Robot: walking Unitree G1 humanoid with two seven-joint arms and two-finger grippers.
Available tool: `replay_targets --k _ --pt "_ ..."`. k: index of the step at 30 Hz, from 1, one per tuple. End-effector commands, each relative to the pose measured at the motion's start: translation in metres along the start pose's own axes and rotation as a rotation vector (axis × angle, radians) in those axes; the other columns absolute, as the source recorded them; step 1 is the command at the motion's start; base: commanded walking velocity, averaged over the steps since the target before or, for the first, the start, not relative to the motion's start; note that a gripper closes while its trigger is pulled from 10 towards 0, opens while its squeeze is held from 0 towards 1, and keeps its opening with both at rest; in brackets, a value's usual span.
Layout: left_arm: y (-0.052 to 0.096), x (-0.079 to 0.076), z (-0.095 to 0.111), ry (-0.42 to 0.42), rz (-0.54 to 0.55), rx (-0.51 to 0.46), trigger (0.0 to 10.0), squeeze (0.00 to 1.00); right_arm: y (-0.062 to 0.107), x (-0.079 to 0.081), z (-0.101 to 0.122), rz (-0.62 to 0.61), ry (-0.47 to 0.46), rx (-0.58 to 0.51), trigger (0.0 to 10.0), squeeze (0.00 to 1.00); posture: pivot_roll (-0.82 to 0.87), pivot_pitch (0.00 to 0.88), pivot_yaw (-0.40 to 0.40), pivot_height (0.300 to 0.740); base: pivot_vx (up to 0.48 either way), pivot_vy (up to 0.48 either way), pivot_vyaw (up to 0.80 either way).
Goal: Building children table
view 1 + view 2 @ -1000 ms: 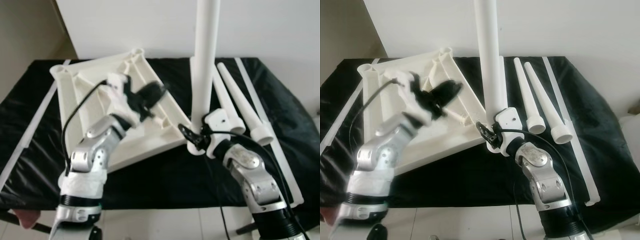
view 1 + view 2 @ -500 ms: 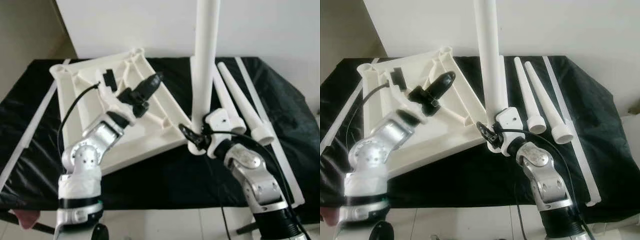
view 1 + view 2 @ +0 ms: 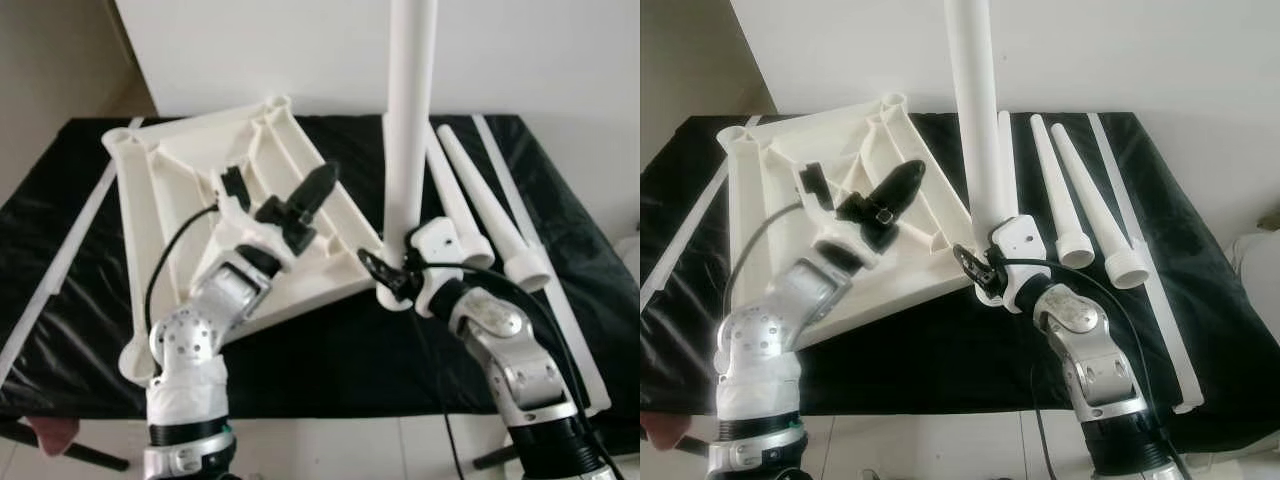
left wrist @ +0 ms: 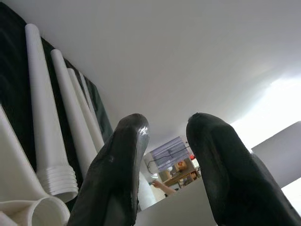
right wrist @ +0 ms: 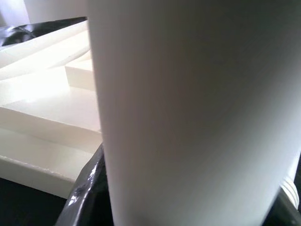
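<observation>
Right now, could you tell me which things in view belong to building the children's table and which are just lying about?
Part of the job:
- upturned white tabletop
- upright leg, gripped near its base by the right gripper
- three loose legs
- left gripper, above the tabletop

Lying about:
- black cloth
- white strip along the cloth's right side

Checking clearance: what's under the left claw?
Under the left claw lies the upturned white tabletop, ribs showing, on the black cloth. The claw hovers empty. The arm hides part of the tabletop.
</observation>
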State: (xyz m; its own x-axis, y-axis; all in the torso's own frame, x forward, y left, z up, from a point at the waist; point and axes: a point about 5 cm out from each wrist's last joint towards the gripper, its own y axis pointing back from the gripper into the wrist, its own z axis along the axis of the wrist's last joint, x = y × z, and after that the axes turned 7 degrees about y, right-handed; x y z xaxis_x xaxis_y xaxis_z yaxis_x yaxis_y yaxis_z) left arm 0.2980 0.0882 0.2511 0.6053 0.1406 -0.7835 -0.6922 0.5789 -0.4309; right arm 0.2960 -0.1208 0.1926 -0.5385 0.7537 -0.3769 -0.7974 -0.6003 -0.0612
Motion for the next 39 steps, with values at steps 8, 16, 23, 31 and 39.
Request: replay_targets --k 8,16,23,31,39 --pt "0.003 -0.009 -0.001 -0.037 -0.026 0.027 10.0 1.00 0.002 0.002 0.001 0.012 -0.006 -0.008 10.0 0.00 -0.08 0.117 0.034 0.740 0.000 0.000 0.00" --pt "0.004 -0.011 -0.006 -0.209 -0.011 0.096 10.0 1.00 0.002 0.002 0.002 0.006 -0.008 -0.010 10.0 0.00 -0.07 0.119 0.037 0.740 0.000 0.000 0.00" --pt "0.011 0.003 -0.021 -0.615 0.027 0.275 10.0 1.00 0.002 0.002 0.001 0.001 -0.012 -0.011 10.0 0.00 -0.07 0.122 0.039 0.740 0.000 0.000 0.00" --pt "0.028 0.022 -0.032 -0.890 0.013 0.479 10.0 1.00 0.002 -0.002 0.000 -0.033 -0.017 -0.012 10.0 0.00 -0.07 0.131 0.044 0.740 0.000 0.000 0.00" --pt "0.030 0.035 -0.030 -1.086 0.059 0.477 10.0 1.00 0.000 -0.005 0.001 -0.089 -0.036 -0.028 10.0 0.00 -0.06 0.140 0.052 0.740 0.000 0.000 0.00"
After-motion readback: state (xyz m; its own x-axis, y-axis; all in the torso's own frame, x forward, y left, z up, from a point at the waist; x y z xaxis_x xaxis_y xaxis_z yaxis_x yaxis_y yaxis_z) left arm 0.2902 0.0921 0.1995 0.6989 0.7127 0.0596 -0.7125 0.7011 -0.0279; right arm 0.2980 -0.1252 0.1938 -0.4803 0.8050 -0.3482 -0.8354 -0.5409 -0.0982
